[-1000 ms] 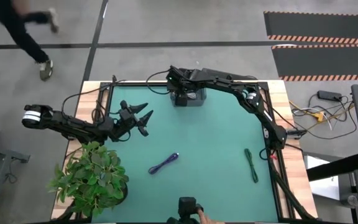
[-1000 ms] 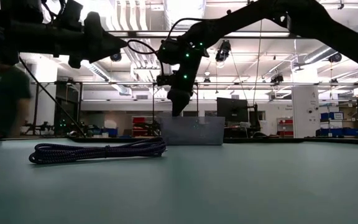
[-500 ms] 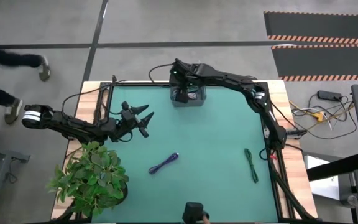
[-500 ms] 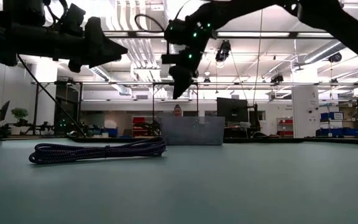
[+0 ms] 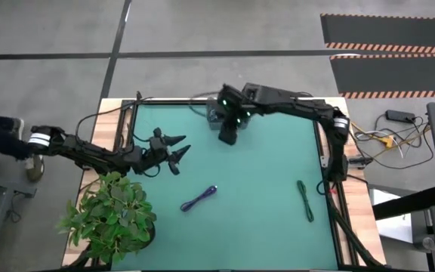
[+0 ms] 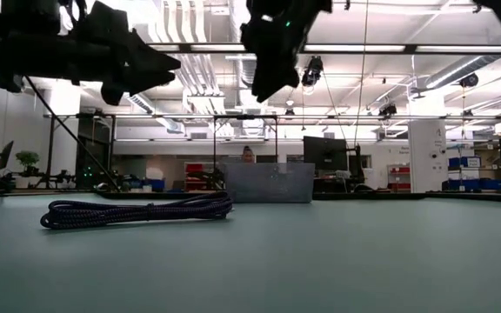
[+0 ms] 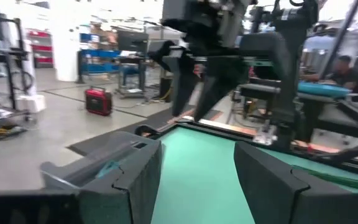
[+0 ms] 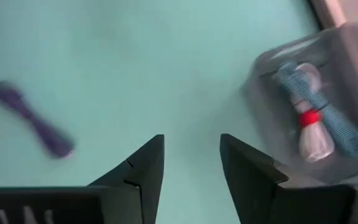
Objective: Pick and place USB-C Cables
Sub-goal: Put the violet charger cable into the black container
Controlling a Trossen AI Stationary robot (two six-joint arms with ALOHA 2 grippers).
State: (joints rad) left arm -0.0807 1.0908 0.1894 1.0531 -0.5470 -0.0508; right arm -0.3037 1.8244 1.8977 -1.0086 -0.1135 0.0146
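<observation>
High view: tray [image 5: 213, 113] mostly hidden beneath right tool [image 5: 227, 136], now withdrawn from it, parted, empty; left tool [image 5: 178, 149] parted, empty, shifted slightly.

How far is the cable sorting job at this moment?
Done: the blue cable and the white cable lie in the grey tray. In hand: nothing; the right gripper hangs open and empty beside the tray. Left: the purple cable and the green cable on the mat.
</observation>
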